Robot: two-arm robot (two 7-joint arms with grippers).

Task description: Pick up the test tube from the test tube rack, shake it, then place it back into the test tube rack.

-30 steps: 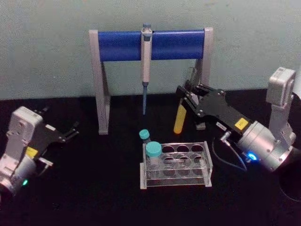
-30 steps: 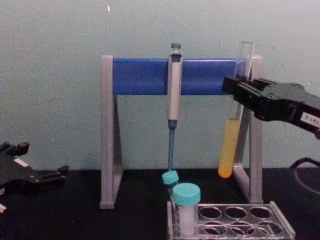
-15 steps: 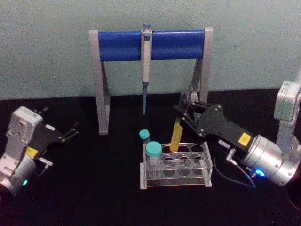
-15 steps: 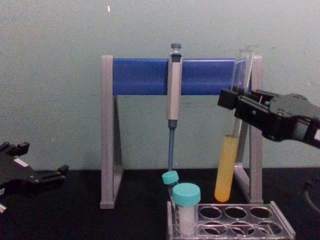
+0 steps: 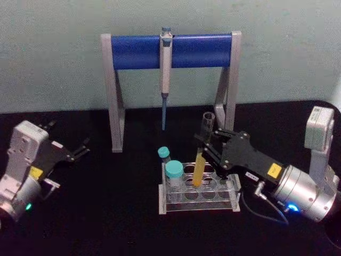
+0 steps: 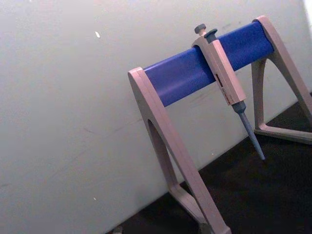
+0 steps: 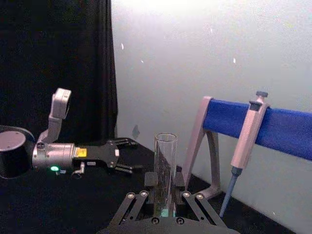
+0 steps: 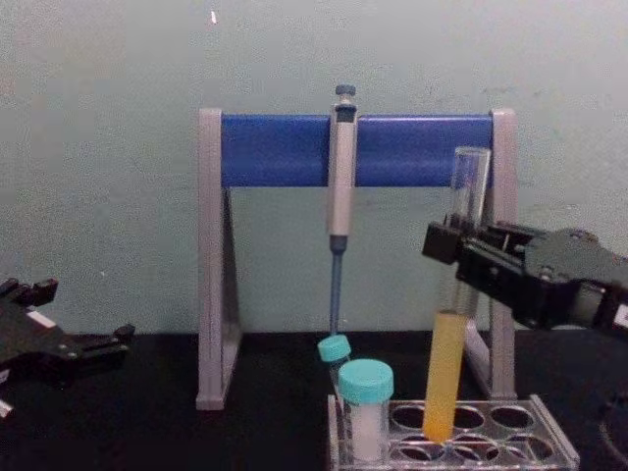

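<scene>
Your right gripper (image 5: 204, 145) is pinching the tube (image 5: 198, 169) at mid-height, leaning a touch, with its yellow end just over the rack (image 5: 198, 205). Teal-capped tubes (image 5: 173, 169) crowd just to its left. The pipette (image 5: 165, 64) hangs on the stand (image 5: 133, 52) behind, apart. The left gripper (image 5: 81, 149) is parked far left with its fingers spread.

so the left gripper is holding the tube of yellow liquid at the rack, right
No, it is the right gripper that holds the tube of yellow liquid at the rack, as the head view shows. The left gripper sits parked, fingers open, off to the left.
</scene>
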